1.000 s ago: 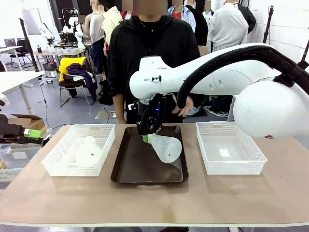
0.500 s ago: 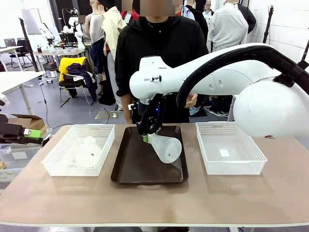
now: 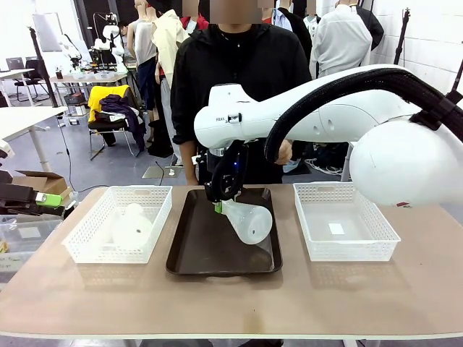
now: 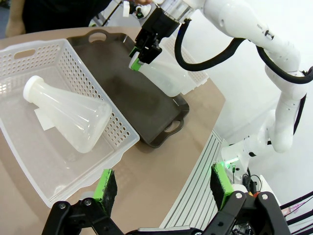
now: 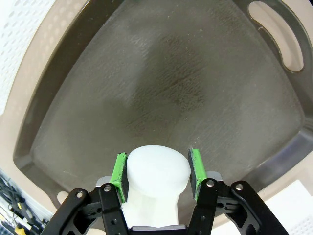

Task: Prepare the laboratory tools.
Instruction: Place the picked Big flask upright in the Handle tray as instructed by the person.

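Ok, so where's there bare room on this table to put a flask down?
Free: the floor of the right basket, the near-left half of the tray beside the held flask, and the table strip in front of the baskets. Crowded: the left basket, where the other flask lies, and the tray's far side under the right gripper.

Glossy white right arm (image 3: 340,119), a ribbed black hose (image 3: 391,74) slung along it; black right tool (image 3: 219,204) (green pads (image 5: 120,171) inside).

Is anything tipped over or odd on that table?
One flask lies on its side in the left basket, and the right gripper holds the other flask tilted by its neck over the dark tray. Nothing looks spilled.
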You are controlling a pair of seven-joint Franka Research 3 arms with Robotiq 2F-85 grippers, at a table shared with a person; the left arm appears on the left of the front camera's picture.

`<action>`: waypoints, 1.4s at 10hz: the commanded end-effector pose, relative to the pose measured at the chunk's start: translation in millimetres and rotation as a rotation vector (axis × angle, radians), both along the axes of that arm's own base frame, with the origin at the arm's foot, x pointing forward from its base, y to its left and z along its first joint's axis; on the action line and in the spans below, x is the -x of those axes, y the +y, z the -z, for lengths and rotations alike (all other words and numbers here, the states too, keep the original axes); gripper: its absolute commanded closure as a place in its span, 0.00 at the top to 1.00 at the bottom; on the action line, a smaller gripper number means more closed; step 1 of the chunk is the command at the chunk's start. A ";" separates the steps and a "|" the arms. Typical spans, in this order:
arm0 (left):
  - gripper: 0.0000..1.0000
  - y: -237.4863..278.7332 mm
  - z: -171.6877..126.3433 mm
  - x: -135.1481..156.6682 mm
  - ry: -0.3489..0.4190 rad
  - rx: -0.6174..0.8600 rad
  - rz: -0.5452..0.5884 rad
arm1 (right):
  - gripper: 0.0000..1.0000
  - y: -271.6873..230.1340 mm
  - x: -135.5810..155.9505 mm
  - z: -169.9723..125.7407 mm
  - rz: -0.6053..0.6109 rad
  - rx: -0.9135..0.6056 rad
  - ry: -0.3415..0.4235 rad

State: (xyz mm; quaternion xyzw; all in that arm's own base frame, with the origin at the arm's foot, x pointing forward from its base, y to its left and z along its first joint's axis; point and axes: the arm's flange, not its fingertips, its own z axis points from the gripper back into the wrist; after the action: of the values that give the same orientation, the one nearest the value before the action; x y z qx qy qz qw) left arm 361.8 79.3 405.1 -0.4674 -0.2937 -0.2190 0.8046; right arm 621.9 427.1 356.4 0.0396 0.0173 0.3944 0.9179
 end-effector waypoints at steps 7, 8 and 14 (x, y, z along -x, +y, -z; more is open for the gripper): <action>1.00 1.0 0.1 1.7 -0.002 0.005 0.003 | 0.00 20.0 39.6 -73.0 -0.106 -0.072 -0.119; 1.00 1.0 0.1 1.7 -0.002 0.005 0.003 | 0.00 16.4 45.5 -87.8 -0.143 -0.120 -0.163; 1.00 1.0 0.1 1.7 -0.002 0.005 0.003 | 0.00 -52.5 58.7 -100.3 -0.668 -0.687 -0.506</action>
State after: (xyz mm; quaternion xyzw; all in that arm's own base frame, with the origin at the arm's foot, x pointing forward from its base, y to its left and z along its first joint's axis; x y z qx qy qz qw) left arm 361.8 79.4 405.2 -0.4673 -0.2937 -0.2189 0.8046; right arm 585.8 411.2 470.0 0.1554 -0.3291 0.6150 0.6995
